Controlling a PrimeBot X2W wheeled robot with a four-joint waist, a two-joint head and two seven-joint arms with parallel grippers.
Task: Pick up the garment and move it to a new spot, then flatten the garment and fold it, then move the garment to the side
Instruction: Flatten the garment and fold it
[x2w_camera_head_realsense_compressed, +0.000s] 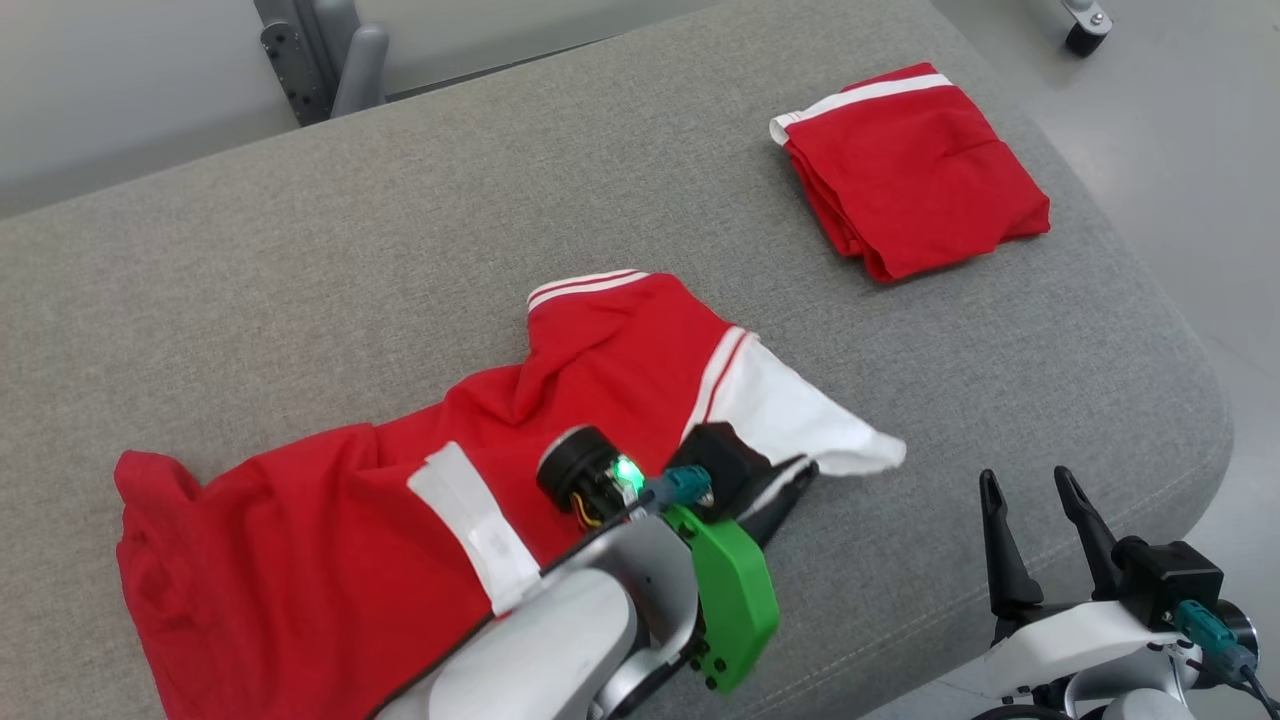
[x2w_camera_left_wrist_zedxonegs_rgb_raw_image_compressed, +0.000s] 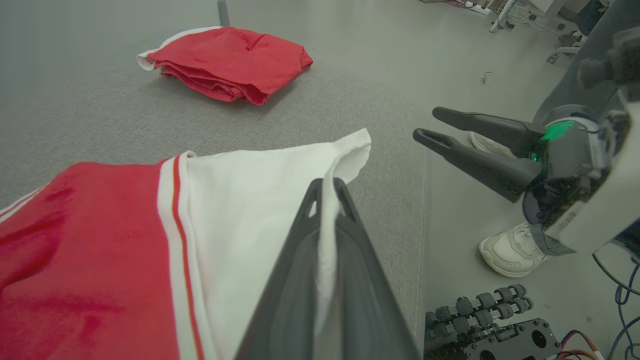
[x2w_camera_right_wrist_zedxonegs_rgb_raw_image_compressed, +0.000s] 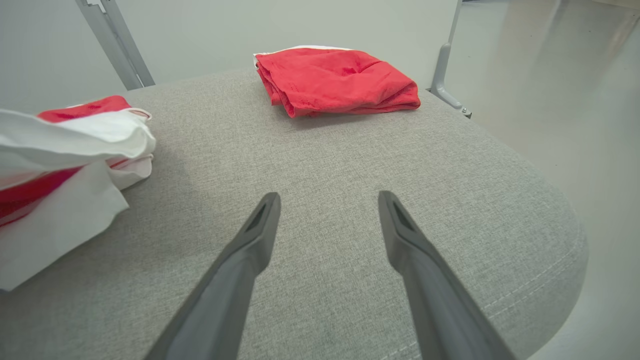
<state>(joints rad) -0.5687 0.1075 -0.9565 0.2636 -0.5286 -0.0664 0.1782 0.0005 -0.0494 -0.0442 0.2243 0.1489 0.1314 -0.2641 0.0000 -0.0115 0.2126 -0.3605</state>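
Starting at the left, the red garment (x2w_camera_head_realsense_compressed: 330, 540) lies bumpy and wrinkled on the grey cushion (x2w_camera_head_realsense_compressed: 400, 200), near the front edge. It is not flat and not folded. A white strip crosses its middle, and a white corner (x2w_camera_head_realsense_compressed: 790, 415) sticks out on its right side.

The left gripper (x2w_camera_left_wrist_zedxonegs_rgb_raw_image_compressed: 327, 184) is pinched tight on that white corner. The cloth runs up between the two dark fingers, and a little of it pokes out past the tips.

Farther right and toward the back sits another red garment (x2w_camera_head_realsense_compressed: 915, 165), folded into a neat pile, well apart from the first one.

At the far right, the right gripper (x2w_camera_head_realsense_compressed: 1026, 478) is spread wide with nothing in it. It hovers over bare cushion, near the white corner but not touching it.

I think this is the flattening: pulling the white end out straight. Next the left arm needs to pull while keeping its pinch tight, because thin cloth can slip out. Then it should lay the white end down flat and let go.
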